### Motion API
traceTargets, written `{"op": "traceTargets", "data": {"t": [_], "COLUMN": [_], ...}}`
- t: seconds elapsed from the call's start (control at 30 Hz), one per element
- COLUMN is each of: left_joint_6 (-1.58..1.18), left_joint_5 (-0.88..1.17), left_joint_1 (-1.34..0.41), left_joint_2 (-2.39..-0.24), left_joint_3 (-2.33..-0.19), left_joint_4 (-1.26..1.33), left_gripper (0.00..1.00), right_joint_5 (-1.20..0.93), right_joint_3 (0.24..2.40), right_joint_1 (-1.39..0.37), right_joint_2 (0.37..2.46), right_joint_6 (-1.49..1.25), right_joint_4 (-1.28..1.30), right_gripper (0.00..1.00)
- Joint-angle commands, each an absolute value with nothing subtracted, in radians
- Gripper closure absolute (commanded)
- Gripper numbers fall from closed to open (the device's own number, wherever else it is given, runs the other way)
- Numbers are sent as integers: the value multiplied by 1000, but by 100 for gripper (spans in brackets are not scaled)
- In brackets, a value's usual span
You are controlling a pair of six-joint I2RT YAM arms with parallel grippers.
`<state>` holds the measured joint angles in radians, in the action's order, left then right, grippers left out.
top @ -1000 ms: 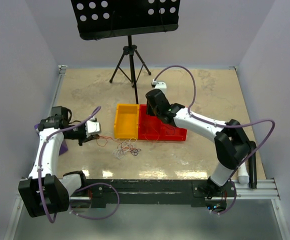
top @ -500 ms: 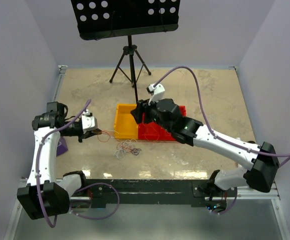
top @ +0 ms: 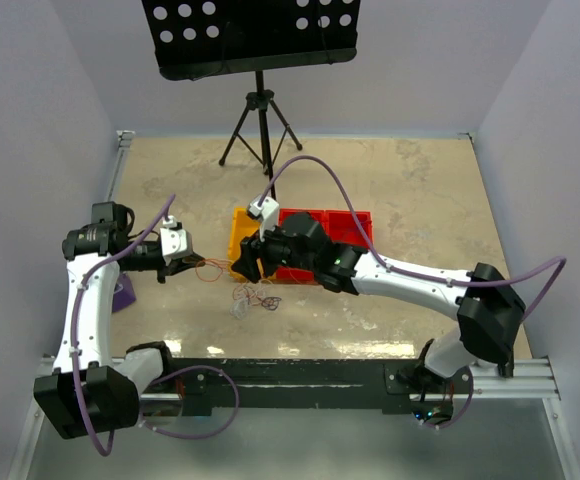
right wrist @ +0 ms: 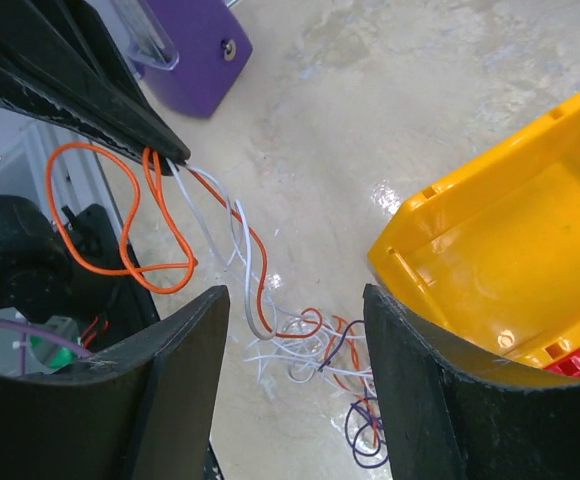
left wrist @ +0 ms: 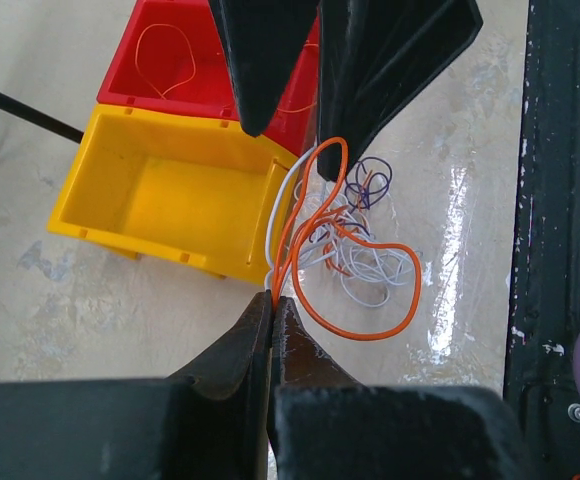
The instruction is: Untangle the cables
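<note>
Pull-apart step: one end pinned, 2nd grab pending.
The left gripper (left wrist: pixel 273 303) has its jaws pinched shut on orange + white strands of the cables (left wrist: pixel 362 262). The heap lies centre-left in the top view, just below the yellow bin (left wrist: pixel 160 195). The right gripper (right wrist: pixel 295 298) is wide open and empty, over the heap. Next, prob.: drop, close on one loose loop, draw it away.

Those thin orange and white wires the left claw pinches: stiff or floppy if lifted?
Probably floppy: the thin orange and white wires curl in loose loops from the left gripper. Likely light, being hair-thin. Pulling may drag them all along, being interlaced.
</note>
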<state>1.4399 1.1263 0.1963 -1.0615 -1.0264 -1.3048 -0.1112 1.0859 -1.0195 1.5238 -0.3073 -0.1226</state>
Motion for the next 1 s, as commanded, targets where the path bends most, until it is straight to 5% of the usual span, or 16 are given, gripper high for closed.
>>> {"op": "traceTargets", "data": {"t": [0.0, 0.17, 0.33, 0.97], "left_joint_6": [1466, 1474, 1476, 1471], "left_joint_5": [1172, 1166, 1160, 1117], "left_joint_1": [202, 202, 201, 202], "left_joint_2": [-1069, -1072, -1080, -1104], "left_joint_3": [-1051, -1043, -1045, -963], "left_joint_4": [-1315, -1316, -1315, -1262], "left_gripper": [99, 99, 99, 97], "right_joint_5": [-181, -172, -135, 69], "right_joint_3": [1107, 1135, 1131, 877], "right_joint_1": [-1026, -1028, -1028, -1028], "right_joint_2": [1539, 1577, 1565, 1074], "right_joint_6": [-268, -267, -284, -428], "right_joint_4": [-178, -175, -173, -43], "right_gripper": [40, 51, 100, 100]}}
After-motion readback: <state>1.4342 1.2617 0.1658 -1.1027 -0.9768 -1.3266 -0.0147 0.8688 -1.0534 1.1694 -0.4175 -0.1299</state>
